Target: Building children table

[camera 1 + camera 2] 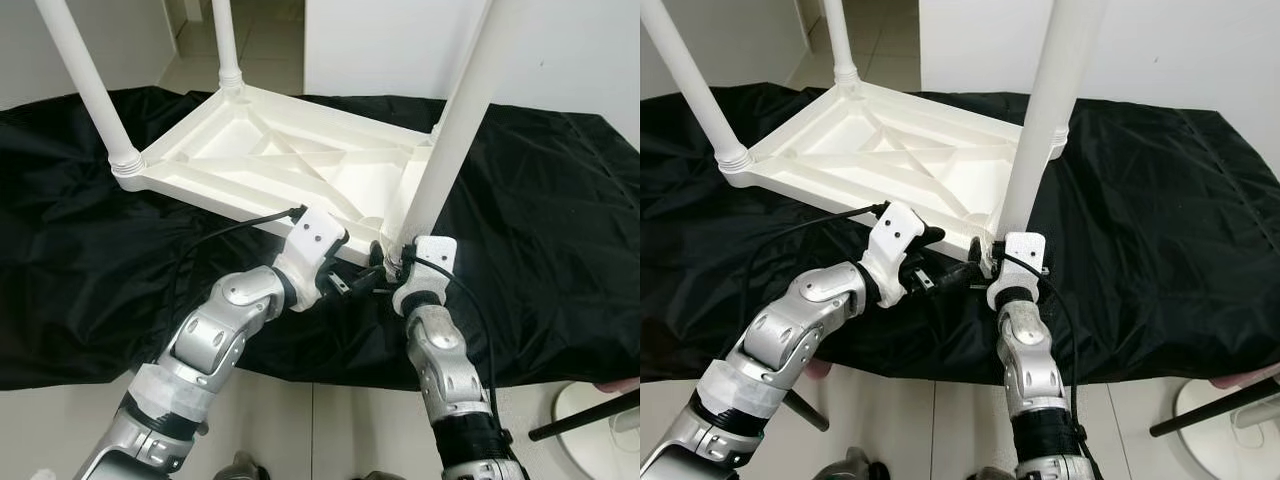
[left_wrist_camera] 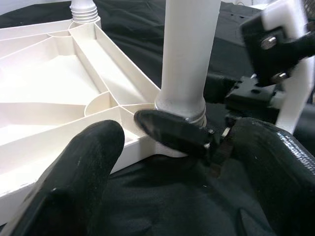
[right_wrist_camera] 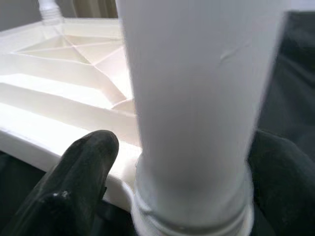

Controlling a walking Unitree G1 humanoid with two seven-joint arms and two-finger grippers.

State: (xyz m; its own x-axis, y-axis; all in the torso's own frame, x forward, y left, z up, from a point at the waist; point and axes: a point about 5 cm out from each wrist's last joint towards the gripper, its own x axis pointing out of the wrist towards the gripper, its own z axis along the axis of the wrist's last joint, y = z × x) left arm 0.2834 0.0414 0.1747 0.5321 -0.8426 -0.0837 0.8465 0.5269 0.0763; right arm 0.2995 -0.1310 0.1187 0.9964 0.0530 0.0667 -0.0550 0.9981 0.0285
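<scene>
- The white children table (image 1: pixel 290 160) lies upside down on a black cloth (image 1: pixel 90 260) (the cloth is spread over a low surface, and pale floor shows around it).
- Its ribbed underside faces up, and white legs stick up from the corners.
- The near leg (image 1: pixel 455 120) stands in the corner nearest the robot, and it leans a little.
- The right claw (image 1: pixel 392 268) is at the bottom of this near leg. In the right wrist view one black finger (image 3: pixel 78 182) is on each side of the leg, so the claw is open around it just above the ringed collar.
- The left claw (image 1: pixel 345 285) is just beside the same corner, low by the table's edge. Its fingers (image 2: pixel 74 182) are spread wide, and nothing is held between them.
- In the left wrist view, one finger of the right claw lies against the leg's collar (image 2: pixel 182 105).
- Another leg (image 1: pixel 90 85) stands at the far left corner, and one more (image 1: pixel 226 45) is at the back.
- A round white base with a black pole (image 1: pixel 585 415) is on the floor at the right.
</scene>
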